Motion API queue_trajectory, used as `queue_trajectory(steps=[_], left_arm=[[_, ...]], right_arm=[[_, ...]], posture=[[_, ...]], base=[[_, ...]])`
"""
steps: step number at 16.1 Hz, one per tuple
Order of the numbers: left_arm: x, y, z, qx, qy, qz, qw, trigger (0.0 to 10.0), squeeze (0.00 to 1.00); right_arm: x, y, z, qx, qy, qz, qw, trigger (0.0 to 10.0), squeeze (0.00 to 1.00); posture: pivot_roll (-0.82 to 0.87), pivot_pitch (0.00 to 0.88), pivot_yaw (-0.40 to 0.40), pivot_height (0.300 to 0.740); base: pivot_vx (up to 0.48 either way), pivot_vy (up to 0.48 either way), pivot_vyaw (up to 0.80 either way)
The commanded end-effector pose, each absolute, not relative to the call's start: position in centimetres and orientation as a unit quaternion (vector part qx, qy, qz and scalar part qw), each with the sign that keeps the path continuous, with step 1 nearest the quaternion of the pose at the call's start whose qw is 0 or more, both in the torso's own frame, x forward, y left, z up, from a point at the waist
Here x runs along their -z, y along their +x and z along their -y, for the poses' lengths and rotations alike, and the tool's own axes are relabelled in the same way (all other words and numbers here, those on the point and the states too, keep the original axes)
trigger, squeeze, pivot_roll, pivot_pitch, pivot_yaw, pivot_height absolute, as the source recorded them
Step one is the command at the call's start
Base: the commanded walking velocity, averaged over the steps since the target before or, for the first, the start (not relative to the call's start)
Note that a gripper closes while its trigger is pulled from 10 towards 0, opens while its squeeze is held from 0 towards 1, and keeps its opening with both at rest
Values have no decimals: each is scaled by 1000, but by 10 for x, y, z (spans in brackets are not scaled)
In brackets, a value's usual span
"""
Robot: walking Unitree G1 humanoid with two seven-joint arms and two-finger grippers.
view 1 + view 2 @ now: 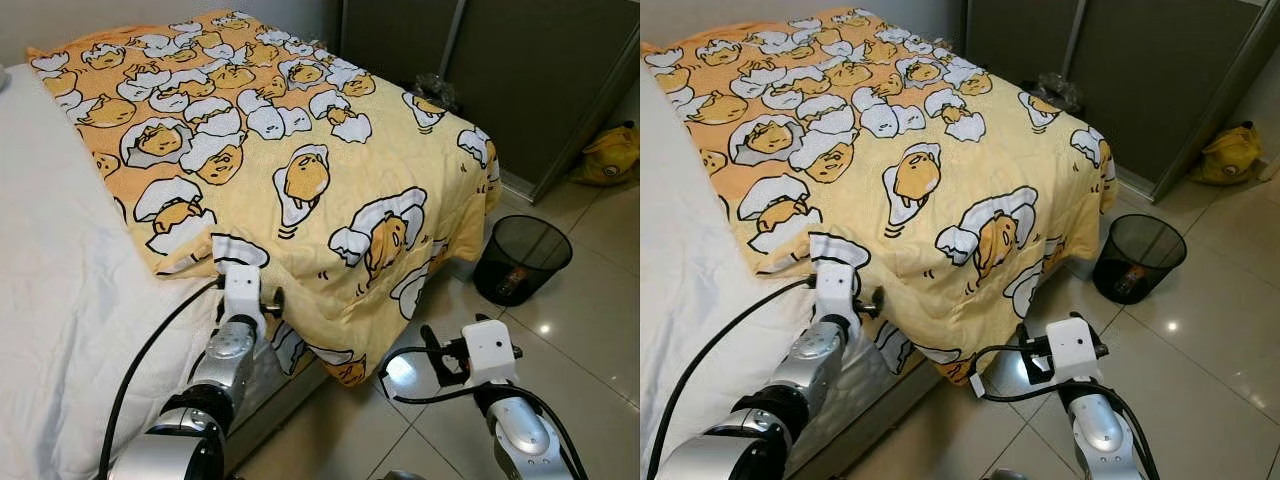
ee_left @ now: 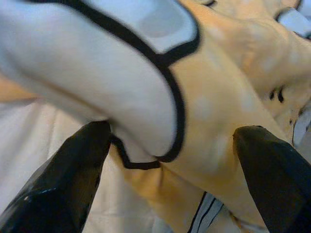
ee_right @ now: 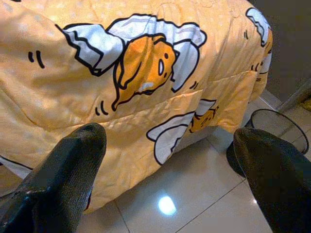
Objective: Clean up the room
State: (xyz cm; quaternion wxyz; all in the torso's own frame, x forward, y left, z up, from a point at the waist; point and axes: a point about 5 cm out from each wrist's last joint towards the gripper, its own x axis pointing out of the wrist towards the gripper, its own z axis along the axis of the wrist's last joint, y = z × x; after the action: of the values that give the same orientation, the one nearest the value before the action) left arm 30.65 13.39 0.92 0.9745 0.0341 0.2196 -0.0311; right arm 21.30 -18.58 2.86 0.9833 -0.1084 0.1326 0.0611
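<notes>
While the yellow blanket (image 1: pixel 300 170) lies spread over the bed (image 1: pixel 60 290) with its corner hanging toward the floor, the left gripper (image 2: pixel 170 145) is at the blanket's near edge with its fingers apart around a fold. To do this step well, I think it should close on the thick hem. The right gripper (image 3: pixel 170 160), fingers also apart, hovers near the blanket's hanging corner; the black bin (image 1: pixel 520 258) stands beyond that corner.

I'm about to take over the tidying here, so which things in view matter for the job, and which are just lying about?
For the job:
- blanket, hanging off the bed's edge
- left gripper, open at the blanket's edge
- right gripper, open above the floor

Lying about:
- wastebasket
- yellow bag by the wardrobe
- white sheet
</notes>
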Motion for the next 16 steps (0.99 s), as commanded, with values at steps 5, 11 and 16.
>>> queue_trajectory(steps=[5,11,16], left_arm=[[-12,302,-150,51,57,-192,978,10000,0],[5,283,-139,77,53,-229,969,10000,0],[6,287,-124,95,55,-240,965,10000,0]], right_arm=[[-33,213,187,-62,-104,-126,985,10000,0],[-30,214,183,-70,-102,-131,984,10000,0],[-30,215,187,-68,-106,-134,983,10000,0]], posture=[[-210,60,21,735],[-199,59,15,735],[-211,56,10,735]], base=[[0,0,0],[0,0,0],[0,0,0]])
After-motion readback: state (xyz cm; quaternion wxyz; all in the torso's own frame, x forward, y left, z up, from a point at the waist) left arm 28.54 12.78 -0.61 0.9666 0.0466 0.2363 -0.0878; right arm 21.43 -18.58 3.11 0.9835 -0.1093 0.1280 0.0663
